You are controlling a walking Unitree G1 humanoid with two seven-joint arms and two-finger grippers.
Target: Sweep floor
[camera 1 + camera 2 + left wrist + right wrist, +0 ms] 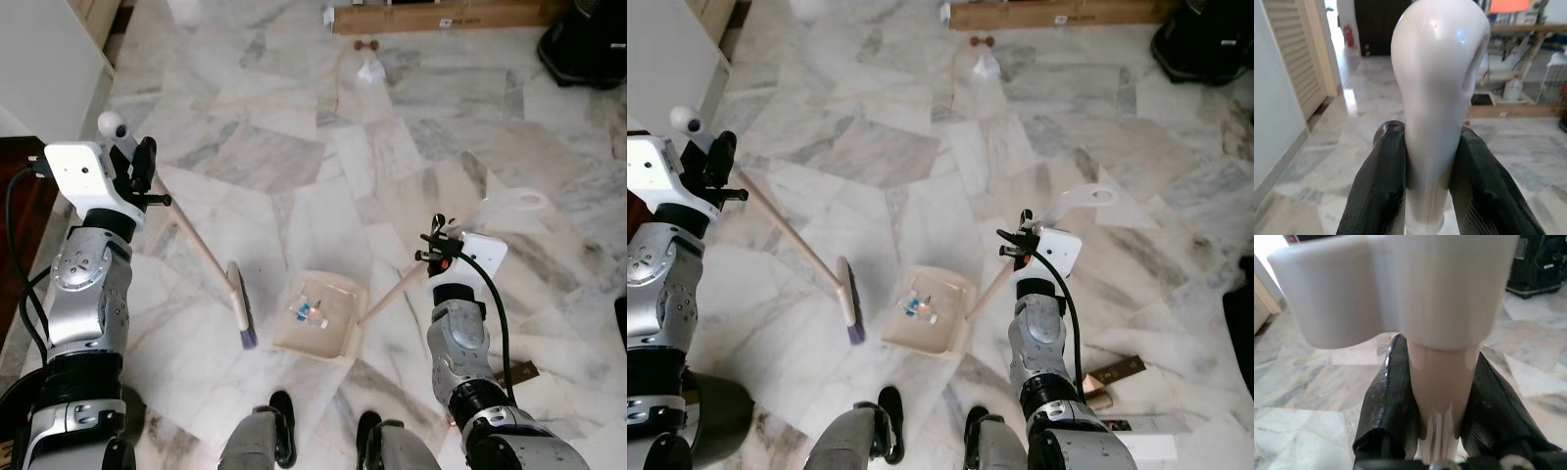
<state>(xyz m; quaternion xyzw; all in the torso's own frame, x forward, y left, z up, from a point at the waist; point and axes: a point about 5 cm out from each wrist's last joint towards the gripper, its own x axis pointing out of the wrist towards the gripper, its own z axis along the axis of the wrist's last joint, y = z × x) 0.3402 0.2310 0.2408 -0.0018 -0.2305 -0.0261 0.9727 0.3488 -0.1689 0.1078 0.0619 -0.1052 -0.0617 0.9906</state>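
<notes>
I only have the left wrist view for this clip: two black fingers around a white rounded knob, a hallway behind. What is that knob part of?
Observer: It is the top of a broom; the left gripper is shut on its handle, and the brush head rests on the marble floor in front of the robot.
Operator: Is the other arm doing anything?
Observer: Yes, the right gripper is shut on the handle of a dustpan that sits on the floor beside the brush.
Operator: Anything collected yet?
Observer: A few small scraps lie in the pan.
Operator: More to sweep?
Observer: A small white piece lies farther ahead, near a long cardboard box.
</notes>
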